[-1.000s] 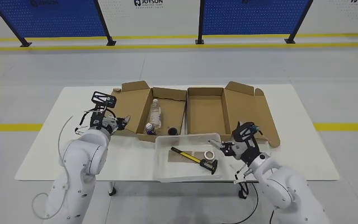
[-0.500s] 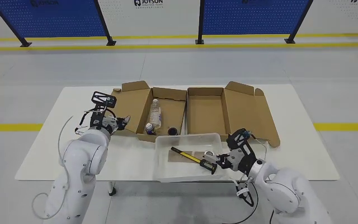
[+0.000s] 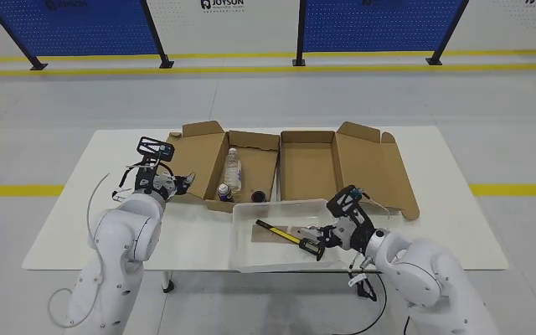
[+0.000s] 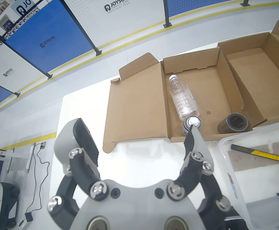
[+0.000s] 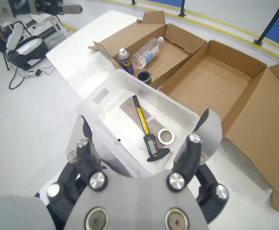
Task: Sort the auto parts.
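Right hand [image 5: 145, 119], released and empty, is now brought leftward over the bin [image 5: 96, 93], above caliper [image 5: 139, 111] and ring [image 5: 166, 136]; a pick is expected.

Matt cardbd box [image 5: 209, 87], clr plastic bin [image 5: 157, 91], shiny metal ring [image 5: 159, 136].

Logo lettering stands on the white wall panel [image 4: 117, 9] and the blue pegboard [image 4: 46, 41] at the frame's top. The spray can [image 5: 125, 61] carries a printed label. The scale on the caliper [image 5: 141, 114] is too small to read.
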Tool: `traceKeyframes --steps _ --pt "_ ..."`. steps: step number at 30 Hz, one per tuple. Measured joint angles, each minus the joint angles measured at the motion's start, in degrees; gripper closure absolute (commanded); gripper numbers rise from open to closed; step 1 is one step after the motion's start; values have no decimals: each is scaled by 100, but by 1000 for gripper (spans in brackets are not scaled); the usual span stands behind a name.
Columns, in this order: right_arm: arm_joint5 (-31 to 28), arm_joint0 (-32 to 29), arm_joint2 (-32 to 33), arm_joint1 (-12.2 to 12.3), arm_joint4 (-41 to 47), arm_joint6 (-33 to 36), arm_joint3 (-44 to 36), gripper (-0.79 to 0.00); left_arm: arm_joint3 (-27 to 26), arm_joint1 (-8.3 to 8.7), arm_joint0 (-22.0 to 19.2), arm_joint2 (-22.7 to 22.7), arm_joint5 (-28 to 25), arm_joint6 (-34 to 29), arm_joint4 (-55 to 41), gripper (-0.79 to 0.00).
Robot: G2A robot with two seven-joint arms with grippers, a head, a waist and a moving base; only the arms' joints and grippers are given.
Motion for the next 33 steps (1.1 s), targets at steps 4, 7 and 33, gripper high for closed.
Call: traceKeyframes --steps 4,7,33 --pt "556 740 -607 -56 101 1470 214 -785 0 0 0 0 0 0 0 -785" --pt "728 1336 -896 -98 368 2337 512 -785 0 0 0 0 0 0 0 -785" --pt "-104 2154 -1189 -90 929 2980 1777 -785 0 0 0 0 0 0 0 -785"
